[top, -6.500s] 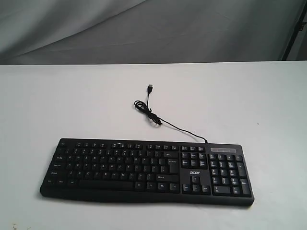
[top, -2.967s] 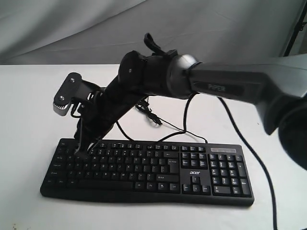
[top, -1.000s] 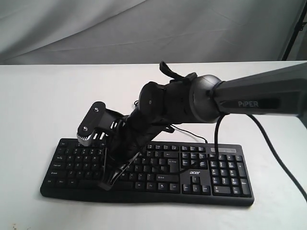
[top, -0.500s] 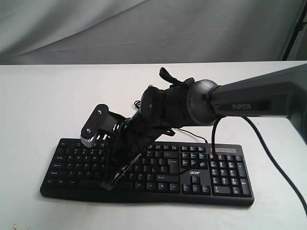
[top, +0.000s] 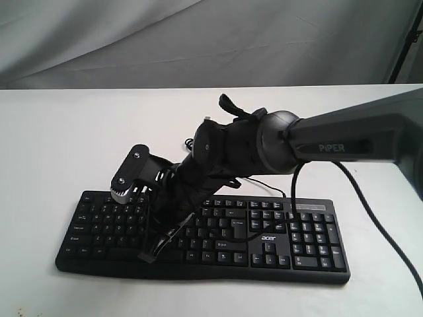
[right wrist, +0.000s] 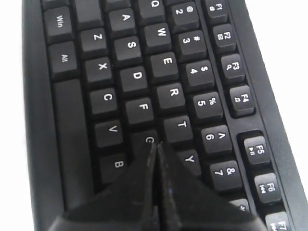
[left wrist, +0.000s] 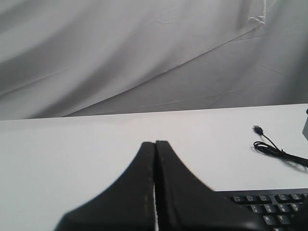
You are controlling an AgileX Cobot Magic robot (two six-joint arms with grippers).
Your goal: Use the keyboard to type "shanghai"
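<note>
- The wide black plastic keyboard with white legends (top: 264, 241) lies flat on the white table (top: 66, 145), near its front edge in the exterior view; its thin black cable (left wrist: 269, 144) trails away behind it
- The right gripper (right wrist: 156, 147) reaches across from the right side to the letter block, with its two black fingers (right wrist: 139, 192) pressed together into a single point and holding nothing
- In the right wrist view that point sits at the edge of the G key (right wrist: 148, 138), and the key beside it is hidden beneath the fingers; whether a key is being pressed down cannot be told
- Judged from this, the typing is at a mid-word letter, most likely G or H; which one is not certain
- The left gripper (left wrist: 155, 144) hangs over bare table beside the keyboard's corner, with its fingers shut together and empty
- The next move calls for a short lift clear of the keycaps, a sideways shift to centre on the following letter, then a straight push, so that the narrow tip does not catch two keys
</note>
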